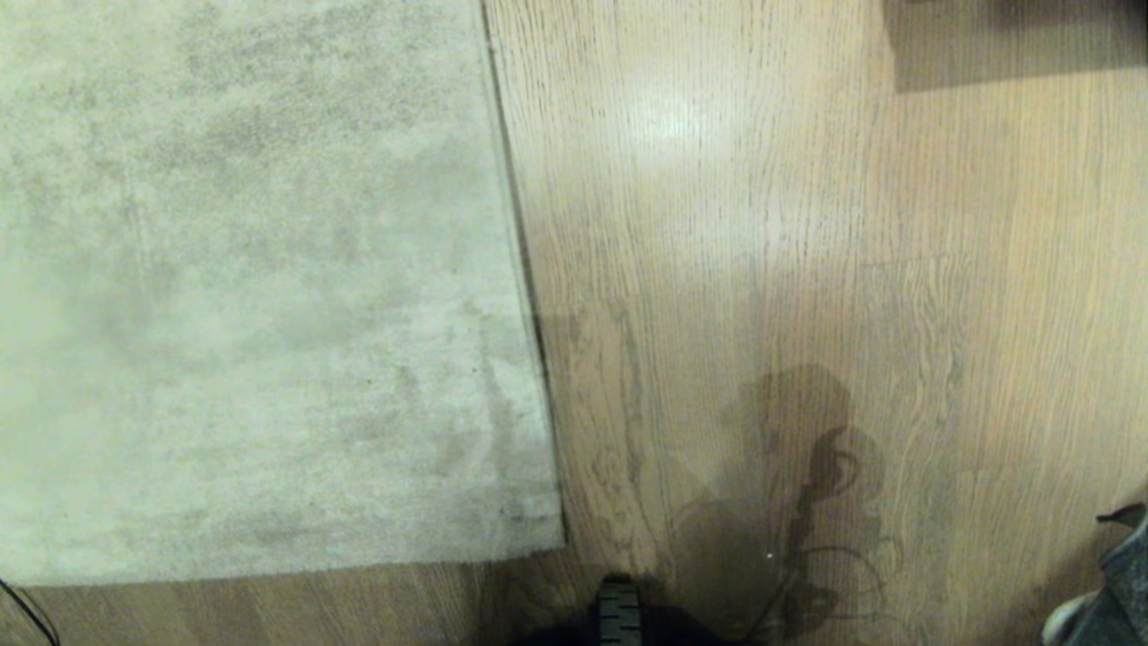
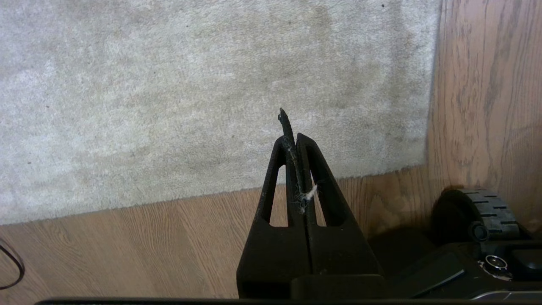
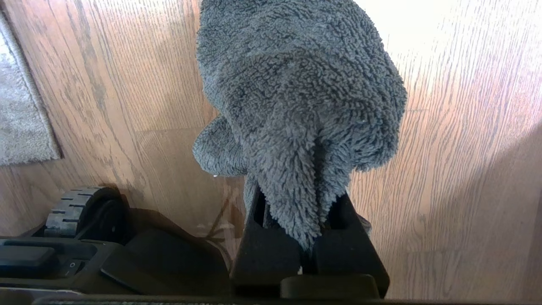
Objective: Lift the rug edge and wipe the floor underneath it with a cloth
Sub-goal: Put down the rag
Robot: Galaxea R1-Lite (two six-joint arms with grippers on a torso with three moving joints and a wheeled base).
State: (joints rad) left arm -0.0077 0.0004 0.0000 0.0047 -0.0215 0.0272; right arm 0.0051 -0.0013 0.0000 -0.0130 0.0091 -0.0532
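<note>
Rug edge (image 1: 525,269) lies flat on the floor (image 1: 762,224). Left gripper (image 2: 292,127) hangs above the rug corner, fingers pressed together, empty. Right gripper (image 3: 305,241), off the rug, pinches the cloth (image 3: 300,97). Risk: the thin border may slip from the fingers; the bunched cloth could snag. No legible writing.

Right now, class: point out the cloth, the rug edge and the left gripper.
cloth (image 3: 296,97), right wrist view, on its fuzzy bulk above the jaws.
rug edge (image 1: 520,242), head view, on the border beside the floor.
left gripper (image 2: 295,140), left wrist view, at the shut fingertips.
</note>
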